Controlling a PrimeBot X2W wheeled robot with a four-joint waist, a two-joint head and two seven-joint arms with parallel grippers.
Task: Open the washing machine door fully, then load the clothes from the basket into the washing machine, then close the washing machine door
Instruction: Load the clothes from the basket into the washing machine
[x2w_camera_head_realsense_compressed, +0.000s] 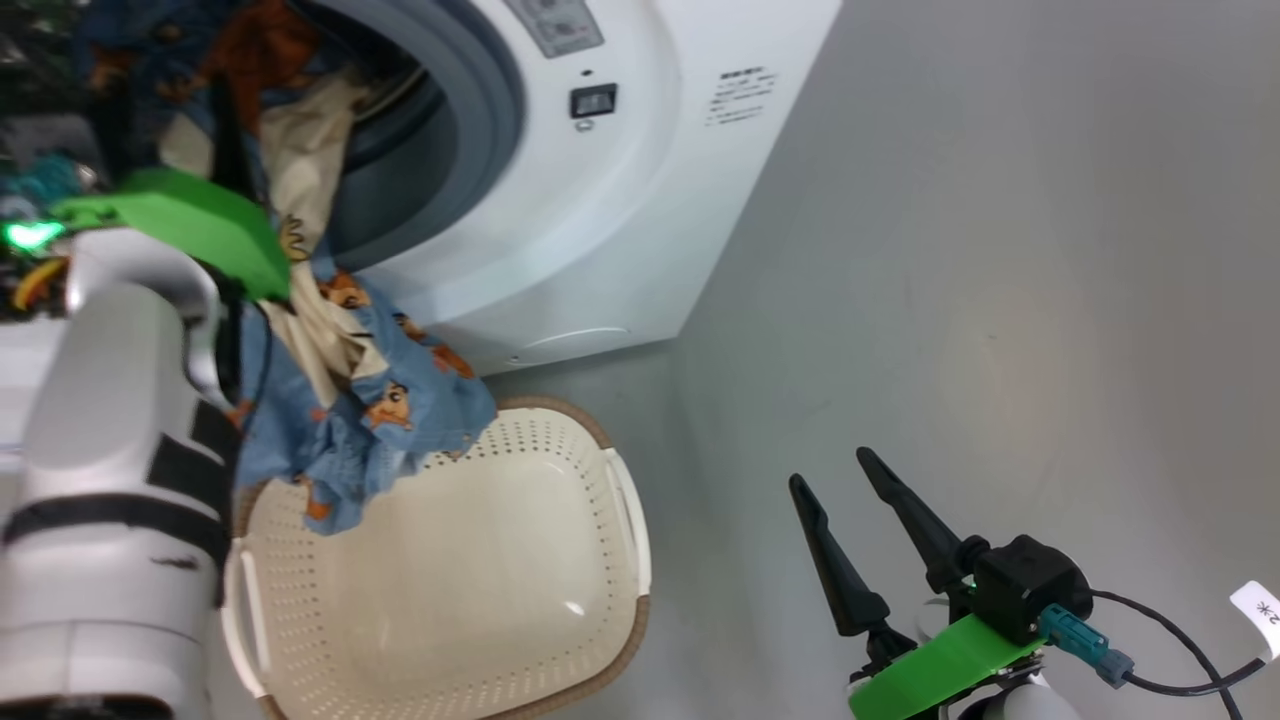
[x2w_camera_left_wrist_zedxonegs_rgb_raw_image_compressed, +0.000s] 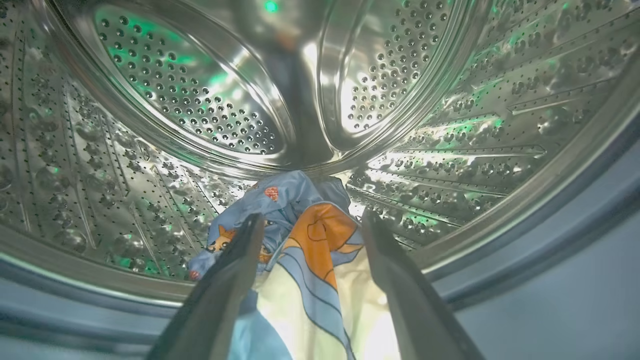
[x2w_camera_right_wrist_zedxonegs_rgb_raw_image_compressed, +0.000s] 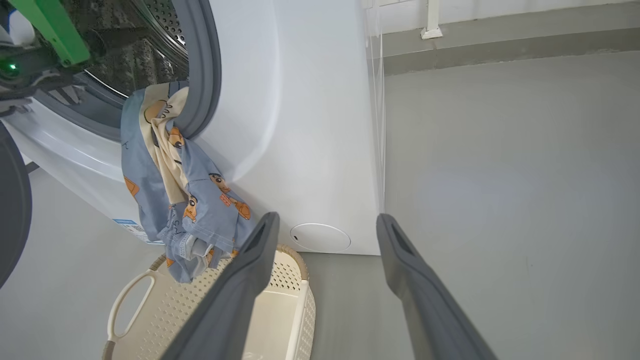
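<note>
washing machine (x2w_camera_head_realsense_compressed: 650, 230), printed notice (x2w_camera_head_realsense_compressed: 741, 96) illegible

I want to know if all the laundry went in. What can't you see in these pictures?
- Head view: the clothes hide the basket's upper left corner.
- Head view: a green bracket covers part of the clothes at the washing machine's opening.
- Right wrist view: the door is cut off by the left edge.
- Head view: the label print is too small to read.

smooth grey floor (x2w_camera_right_wrist_zedxonegs_rgb_raw_image_compressed: 510, 165) spreading wide, soft light glancing off it, and at its far edge a grey skirting band (x2w_camera_right_wrist_zedxonegs_rgb_raw_image_compressed: 500, 32) under a white wall (x2w_camera_right_wrist_zedxonegs_rgb_raw_image_compressed: 475, 6).
</note>
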